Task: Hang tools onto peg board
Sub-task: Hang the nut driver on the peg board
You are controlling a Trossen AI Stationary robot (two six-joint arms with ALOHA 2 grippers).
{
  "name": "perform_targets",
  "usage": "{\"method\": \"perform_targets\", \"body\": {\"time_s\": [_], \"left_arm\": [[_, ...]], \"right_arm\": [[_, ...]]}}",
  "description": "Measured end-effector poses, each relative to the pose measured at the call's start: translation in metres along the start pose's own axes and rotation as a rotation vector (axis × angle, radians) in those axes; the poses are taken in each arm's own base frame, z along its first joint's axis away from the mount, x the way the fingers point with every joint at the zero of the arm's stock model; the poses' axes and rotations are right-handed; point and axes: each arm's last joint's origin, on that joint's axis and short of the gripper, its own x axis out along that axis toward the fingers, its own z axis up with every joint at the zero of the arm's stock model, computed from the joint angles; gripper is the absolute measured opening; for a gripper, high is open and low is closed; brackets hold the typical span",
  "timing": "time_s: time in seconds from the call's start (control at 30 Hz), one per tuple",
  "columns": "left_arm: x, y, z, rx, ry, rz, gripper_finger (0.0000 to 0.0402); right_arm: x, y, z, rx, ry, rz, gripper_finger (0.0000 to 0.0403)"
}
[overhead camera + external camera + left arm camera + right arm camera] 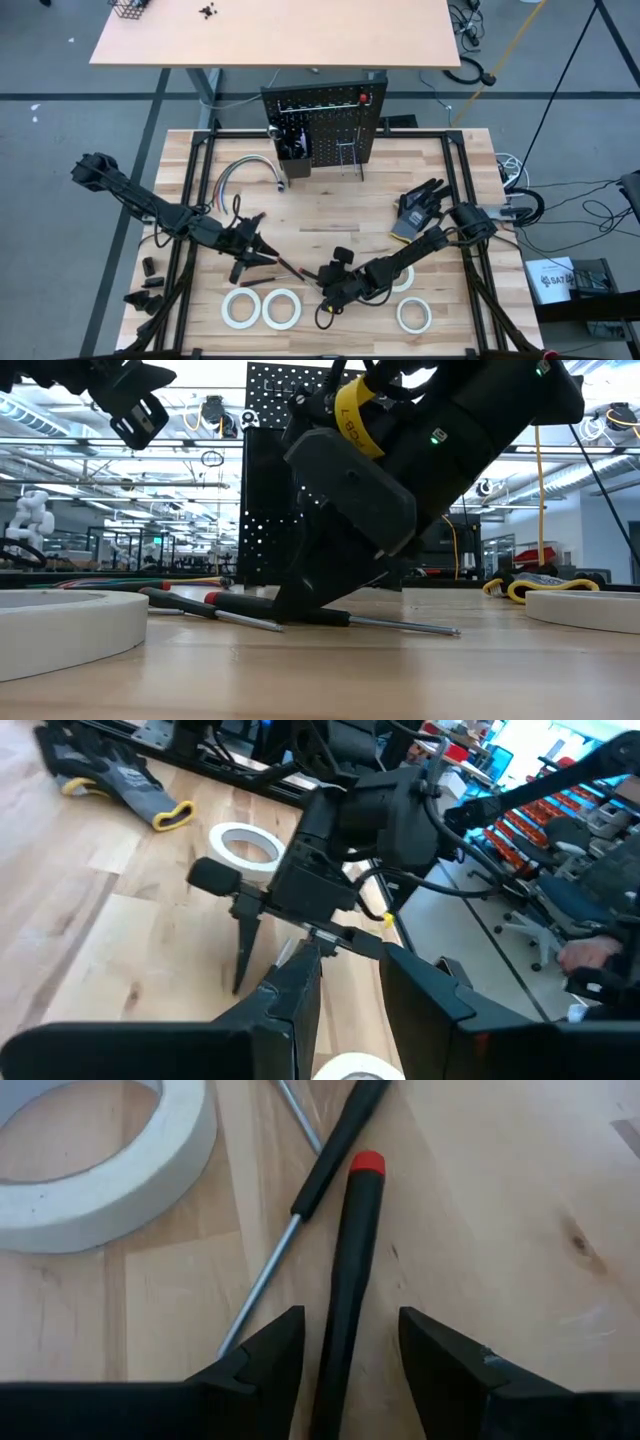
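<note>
On the light wooden bench (330, 215), the left end effector (262, 258), fingers apart, hovers beside loose white tape rolls (262, 308), while the right end effector (345, 1355) straddles, unclosed, a red-capped black screwdriver (350, 1270); little appears hung on the upright black perforated peg board (325, 125).

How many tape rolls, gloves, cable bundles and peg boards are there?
Tape rolls: 4 (one partly under the right arm)
Gloves: 2
Cable bundle: 1
Peg board: 1
Total: 8
</note>
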Motion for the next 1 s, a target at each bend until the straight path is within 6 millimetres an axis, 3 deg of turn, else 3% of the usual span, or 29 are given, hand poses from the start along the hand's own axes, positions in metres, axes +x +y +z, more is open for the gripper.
{"method": "perform_targets", "body": {"time_s": [0.23, 0.5, 0.57, 0.73, 1.0], "left_arm": [[0.000, 0.001, 0.001, 0.006, -0.034, 0.056, 0.0107], [0.000, -0.001, 0.005, -0.010, -0.068, 0.009, 0.0107], [0.000, -0.002, 0.006, -0.011, -0.072, 0.007, 0.0107], [0.000, -0.001, 0.007, -0.012, -0.087, 0.023, 0.0107], [-0.001, 0.000, 0.010, -0.018, -0.138, 0.078, 0.0107]], "right_arm": [[0.006, -0.001, -0.008, 0.025, 0.041, -0.023, 0.0141], [0.009, -0.004, -0.015, 0.092, 0.096, -0.044, 0.0038], [0.008, -0.006, -0.012, 0.124, 0.096, -0.031, 0.0021], [0.003, -0.015, 0.004, 0.243, 0.091, -0.002, 0.0024], [-0.013, -0.031, 0.032, 0.235, 0.014, -0.030, 0.0022]]}}
